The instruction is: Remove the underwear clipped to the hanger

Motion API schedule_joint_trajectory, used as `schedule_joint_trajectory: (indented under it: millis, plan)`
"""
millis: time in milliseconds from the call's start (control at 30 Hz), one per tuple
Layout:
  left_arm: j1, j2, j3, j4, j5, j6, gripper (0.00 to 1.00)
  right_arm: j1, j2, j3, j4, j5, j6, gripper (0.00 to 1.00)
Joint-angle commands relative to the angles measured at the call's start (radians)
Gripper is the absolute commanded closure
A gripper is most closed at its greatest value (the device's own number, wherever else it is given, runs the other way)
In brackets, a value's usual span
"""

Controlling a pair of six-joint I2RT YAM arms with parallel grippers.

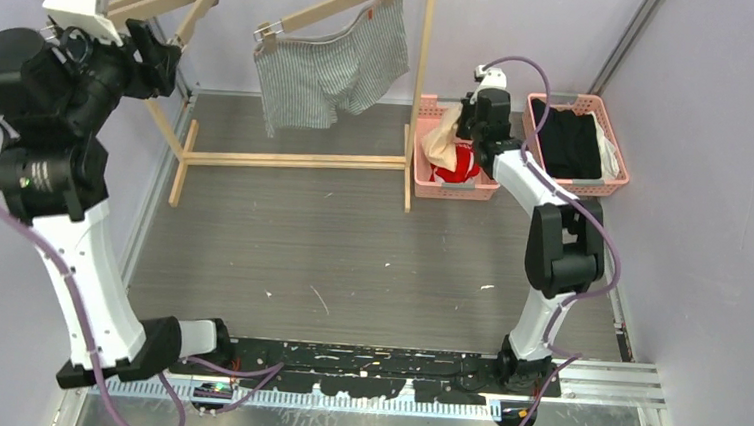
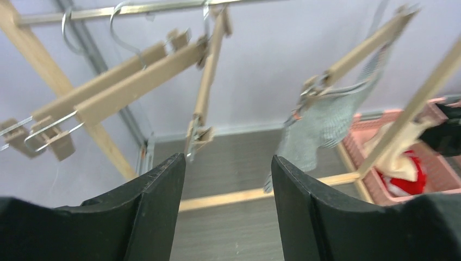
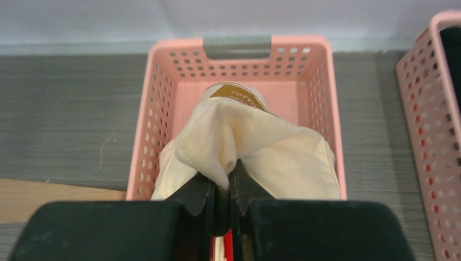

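The grey-and-white pinstriped boxer briefs (image 1: 331, 64) hang clipped to a wooden hanger (image 1: 327, 11) on the rack; they also show in the left wrist view (image 2: 326, 122). My right gripper (image 3: 223, 176) is shut on the beige underwear (image 3: 255, 147) and holds it over a pink basket (image 3: 157, 103). The red underwear with white trim (image 1: 456, 168) lies in that basket (image 1: 425, 181) under the beige piece (image 1: 445, 138). My left gripper (image 2: 228, 174) is open and empty, raised high at the left near empty wooden hangers (image 2: 125, 81).
A wooden clothes rack (image 1: 292, 159) stands at the back with a metal rail (image 2: 136, 8). A second pink basket (image 1: 618, 155) at the far right holds black clothing (image 1: 566, 141). Walls close in on both sides.
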Motion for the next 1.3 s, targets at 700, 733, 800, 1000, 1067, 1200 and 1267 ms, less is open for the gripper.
schedule_joint_trajectory:
  millis: [700, 733, 800, 1000, 1067, 1200, 1267]
  plan:
    - [-0.314, 0.493, 0.588, -0.004, 0.119, -0.012, 0.38, 0.008, -0.528, -0.348, 0.051, -0.003, 0.062, 0.24]
    - [-0.315, 0.503, 0.573, 0.017, 0.107, -0.011, 0.38, 0.010, -0.559, -0.359, 0.042, -0.008, 0.061, 0.25]
    - [-0.316, 0.505, 0.526, 0.072, 0.085, 0.002, 0.38, 0.015, -0.623, -0.392, 0.032, -0.011, 0.058, 0.25]
    - [-0.321, 0.499, 0.466, 0.117, 0.051, 0.041, 0.39, 0.023, -0.780, -0.468, 0.021, -0.038, 0.059, 0.28]
    - [-0.328, 0.493, 0.451, 0.137, 0.051, 0.043, 0.39, 0.025, -0.801, -0.480, 0.018, -0.045, 0.061, 0.29]
    - [-0.349, 0.495, 0.445, 0.153, 0.067, 0.043, 0.39, 0.029, -0.815, -0.492, 0.010, -0.047, 0.067, 0.31]
    - [-0.361, 0.498, 0.441, 0.157, 0.073, 0.048, 0.39, 0.031, -0.818, -0.496, 0.010, -0.049, 0.069, 0.33]
